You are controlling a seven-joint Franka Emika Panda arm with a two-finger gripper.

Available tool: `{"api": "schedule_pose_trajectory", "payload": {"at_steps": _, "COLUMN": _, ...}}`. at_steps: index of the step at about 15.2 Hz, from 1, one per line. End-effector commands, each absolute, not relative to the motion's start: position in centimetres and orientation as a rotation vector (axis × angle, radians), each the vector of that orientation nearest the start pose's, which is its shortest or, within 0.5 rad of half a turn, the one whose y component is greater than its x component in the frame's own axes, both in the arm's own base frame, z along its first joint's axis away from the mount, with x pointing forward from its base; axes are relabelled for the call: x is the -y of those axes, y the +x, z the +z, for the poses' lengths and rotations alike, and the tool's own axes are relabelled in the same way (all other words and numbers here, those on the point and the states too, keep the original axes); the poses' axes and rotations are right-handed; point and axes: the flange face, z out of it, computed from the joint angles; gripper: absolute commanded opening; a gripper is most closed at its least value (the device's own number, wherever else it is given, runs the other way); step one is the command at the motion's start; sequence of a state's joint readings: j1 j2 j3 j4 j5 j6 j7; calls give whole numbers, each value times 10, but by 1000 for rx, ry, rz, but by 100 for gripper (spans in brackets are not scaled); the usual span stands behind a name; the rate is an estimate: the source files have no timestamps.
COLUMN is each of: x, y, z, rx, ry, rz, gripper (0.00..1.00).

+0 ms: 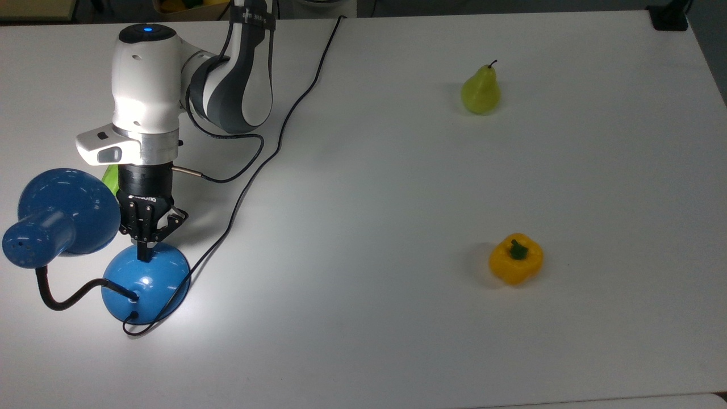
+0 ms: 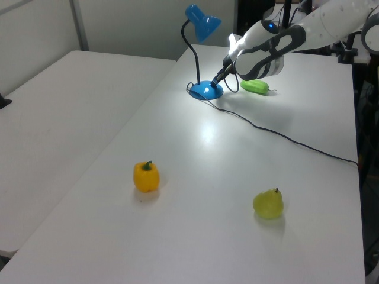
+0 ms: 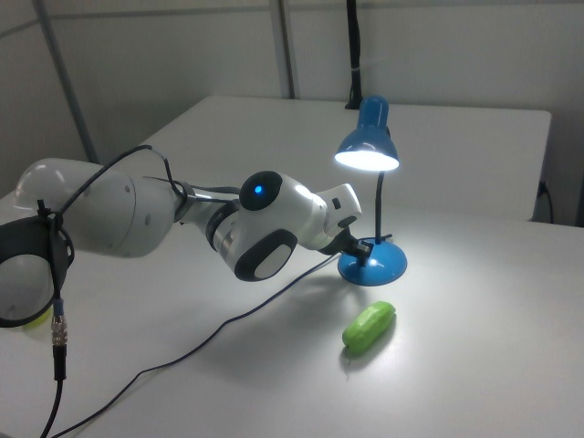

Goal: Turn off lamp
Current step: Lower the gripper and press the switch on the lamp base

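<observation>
Top view: lamp [image 1: 145, 281] stands at the tabletop [image 1: 397, 187] near-left corner, lit. Claw [image 1: 145, 254], fingers pinched together and holding nothing, tips touching the dome base's switch.

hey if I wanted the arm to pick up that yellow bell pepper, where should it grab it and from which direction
Probably from straight above. The pepper sits upright with its green stem pointing up and bare table all round it, so the jaws could drop either side of its widest part, just below the shoulders. The stem looks too small to give a steady hold.
</observation>
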State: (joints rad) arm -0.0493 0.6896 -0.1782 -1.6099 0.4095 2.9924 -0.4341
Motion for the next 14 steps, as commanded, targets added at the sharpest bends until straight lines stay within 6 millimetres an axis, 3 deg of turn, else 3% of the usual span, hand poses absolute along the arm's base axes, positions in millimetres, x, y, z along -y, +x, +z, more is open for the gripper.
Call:
{"api": "schedule_pose_trajectory", "payload": {"at_steps": 1, "x": 166, "y": 704, "z": 293, "rx": -171, "ry": -3069, "rz": -1069, "gripper": 0}}
{"api": "schedule_pose_trajectory", "payload": {"at_steps": 7, "x": 166, "y": 684, "z": 269, "rx": -164, "ry": -3098, "rz": -970, "gripper": 0}}
{"api": "schedule_pose_trajectory", "payload": {"at_steps": 11, "x": 167, "y": 681, "z": 284, "rx": -174, "ry": -3087, "rz": -982, "gripper": 0}}
{"api": "schedule_pose_trajectory", "payload": {"at_steps": 14, "x": 161, "y": 658, "z": 308, "rx": -182, "ry": -3073, "rz": -970, "gripper": 0}}
